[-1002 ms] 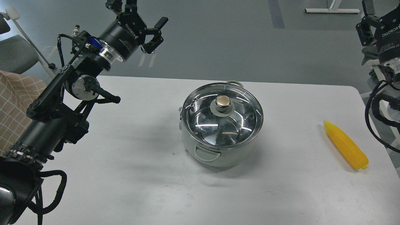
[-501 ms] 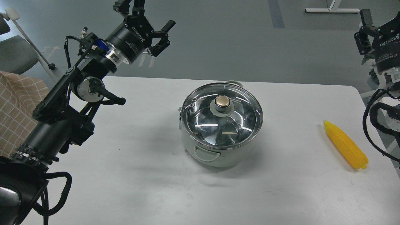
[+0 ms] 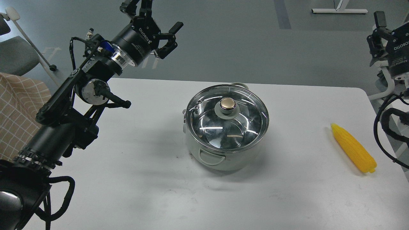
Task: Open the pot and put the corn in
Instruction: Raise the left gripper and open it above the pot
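Around the middle of the white worktop (image 3: 134,191) stands the pot (image 3: 225,161), pale green-white, with one loop handle facing you and the other just showing behind its far rim. The glass lid (image 3: 227,120) sits squarely on the steel rim, and its brass-coloured knob (image 3: 227,103) is upright at the centre, so the pot is not yet opened. From your left gripper (image 3: 156,16) the pot lies well to the right and nearer you, with a wide stretch of worktop between them. That gripper is raised past the far left edge of the worktop; its jaws are spread apart and carry nothing. The corn (image 3: 353,148) lies flat near the right edge of the worktop, its narrow tip pointing away from you and its broad end towards you, well apart from the pot. It sits nearer you than your right gripper (image 3: 383,35), a little to its left. Your right gripper is partly cut off at the upper right corner, raised beyond the worktop's edge, and you cannot tell whether its jaws are released or clenched.
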Available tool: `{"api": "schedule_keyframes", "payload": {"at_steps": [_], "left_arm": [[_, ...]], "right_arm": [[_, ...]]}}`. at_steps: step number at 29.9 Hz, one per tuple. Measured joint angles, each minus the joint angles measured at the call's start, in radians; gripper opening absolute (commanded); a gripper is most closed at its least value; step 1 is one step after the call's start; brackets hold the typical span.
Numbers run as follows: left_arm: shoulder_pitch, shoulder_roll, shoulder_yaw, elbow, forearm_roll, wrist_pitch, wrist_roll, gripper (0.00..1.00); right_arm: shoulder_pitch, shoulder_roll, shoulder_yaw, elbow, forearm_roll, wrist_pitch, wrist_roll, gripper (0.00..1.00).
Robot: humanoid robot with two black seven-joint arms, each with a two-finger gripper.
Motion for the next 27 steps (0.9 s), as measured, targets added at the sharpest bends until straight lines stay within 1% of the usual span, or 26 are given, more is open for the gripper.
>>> {"api": "schedule_keyframes", "payload": {"at_steps": [3,10,16,27], "left_arm": [[-0.004,0.005,0.001,0.028,-0.011,-0.001,0.0,0.98],[0.005,0.005,-0.02,0.048,-0.02,0.013,-0.004,0.98],[0.013,0.0,-0.03,0.05,-0.02,0.053,-0.014,0.98],[0.007,0.041,-0.027,0.053,-0.018,0.062,-0.001,0.98]], "right_arm": [[0.003,-0.004,-0.006,-0.02,0.0,0.005,0.0,1.0],[0.001,-0.011,-0.008,-0.032,0.004,-0.001,0.0,1.0],[0.031,-0.003,-0.005,-0.096,0.006,-0.016,0.0,1.0],[0.056,-0.012,-0.077,-0.121,0.006,0.005,0.0,1.0]]}}
